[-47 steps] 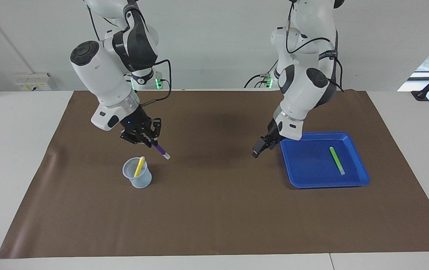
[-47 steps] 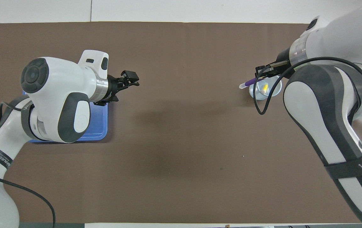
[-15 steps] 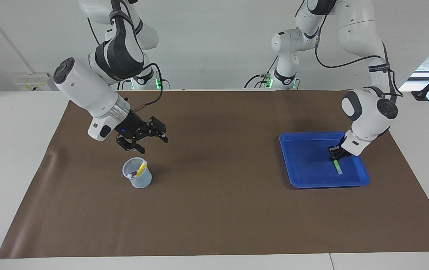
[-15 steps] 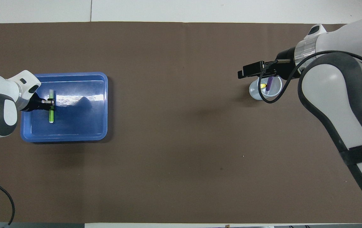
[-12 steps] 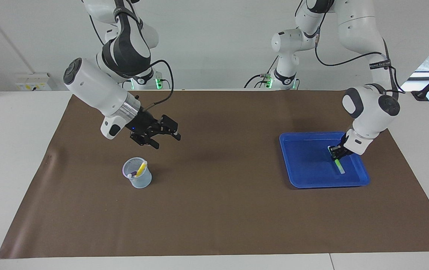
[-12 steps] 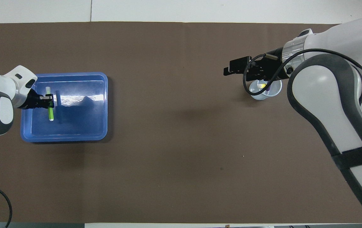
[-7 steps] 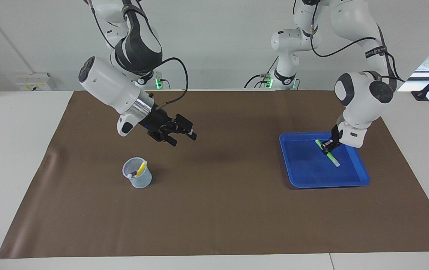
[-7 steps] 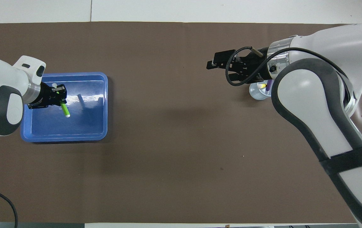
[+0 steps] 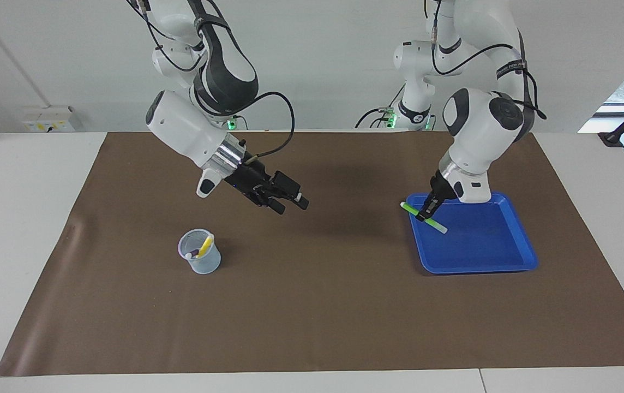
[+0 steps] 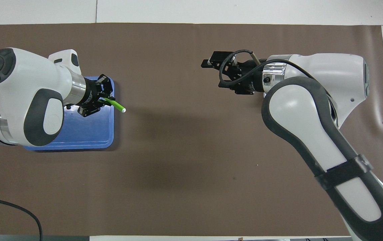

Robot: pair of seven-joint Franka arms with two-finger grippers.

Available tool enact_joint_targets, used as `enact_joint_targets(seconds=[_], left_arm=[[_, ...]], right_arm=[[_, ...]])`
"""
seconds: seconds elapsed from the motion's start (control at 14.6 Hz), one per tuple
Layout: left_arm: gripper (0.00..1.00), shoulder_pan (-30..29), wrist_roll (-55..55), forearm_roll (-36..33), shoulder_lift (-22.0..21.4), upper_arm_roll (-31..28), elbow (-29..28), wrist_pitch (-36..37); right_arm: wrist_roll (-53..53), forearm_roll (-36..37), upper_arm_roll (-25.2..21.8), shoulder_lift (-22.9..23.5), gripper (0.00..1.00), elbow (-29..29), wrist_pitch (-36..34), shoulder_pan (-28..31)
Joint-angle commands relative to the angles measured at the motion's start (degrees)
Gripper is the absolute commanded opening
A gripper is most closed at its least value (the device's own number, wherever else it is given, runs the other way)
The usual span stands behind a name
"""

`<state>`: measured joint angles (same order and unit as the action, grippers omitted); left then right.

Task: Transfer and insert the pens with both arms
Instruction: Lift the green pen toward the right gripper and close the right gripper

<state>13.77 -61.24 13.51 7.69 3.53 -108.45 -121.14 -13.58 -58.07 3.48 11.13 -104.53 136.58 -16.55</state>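
Facing view: left gripper (image 9: pixel 431 209) clamps light green pen (image 9: pixel 424 218) mid-barrel above blue tray (image 9: pixel 508 262) edge; right gripper (image 9: pixel 289 201) spread, empty, over mat; yellow pen (image 9: pixel 203 244), purple pen (image 9: pixel 194 253) stand in clear cup (image 9: pixel 201 262)

Overhead view: green pen (image 10: pixel 114 104) juts toward table middle; likely light, stiff, slick; free capped end suits receiving grasp

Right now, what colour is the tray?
Blue tray; the facing view shows it best.

The light green pen (image 9: pixel 424 218) (image 10: pixel 113 104) is up in the air over the edge of the blue tray (image 9: pixel 486 256), lying nearly level, pinched mid-length. The yellow pen (image 9: pixel 204 244) leans in the clear cup (image 9: pixel 201 261), pale tip up, and the purple pen (image 9: pixel 195 254) sits low beside it
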Motion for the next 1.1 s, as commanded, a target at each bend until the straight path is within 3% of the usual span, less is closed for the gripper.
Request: enact_joint_targets(seconds=[0.0, 0.14, 0.34, 0.55, 0.89, 1.03], left_arm=[[0.0, 3.7, -7.1, 4.8, 0.4, -0.9, 2.8, 0.5], [0.0, 6.3, -13.0, 7.7, 0.7, -0.9, 4.1, -0.8], [0.0, 9.8, -19.2, 12.1, 1.7, -0.9, 4.2, -8.5], [0.0, 12.7, -26.5, 13.6, 1.9, -0.9, 3.9, -14.2], [0.0, 15.4, -31.2, 13.7, 1.9, -0.9, 3.5, -15.8], [0.0, 15.7, -31.7, 13.7, 1.9, -0.9, 3.5, -15.8]], right_arm=[[0.7, -6.2, 0.2, -2.8, 1.0, -4.9, 4.0, -1.7], [1.0, -9.1, 0.2, -2.8, 1.0, -5.4, 4.1, -2.1], [1.1, -12.7, 0.2, -3.7, 1.0, -7.4, 4.5, -3.9], [1.0, -12.8, 0.2, -4.4, 1.0, -8.6, 4.1, -5.1], [0.4, -12.8, 0.1, -4.4, 0.83, -8.5, 4.0, -5.5], [0.5, -12.8, 0.1, -4.4, 0.72, -8.5, 4.0, -5.3]])
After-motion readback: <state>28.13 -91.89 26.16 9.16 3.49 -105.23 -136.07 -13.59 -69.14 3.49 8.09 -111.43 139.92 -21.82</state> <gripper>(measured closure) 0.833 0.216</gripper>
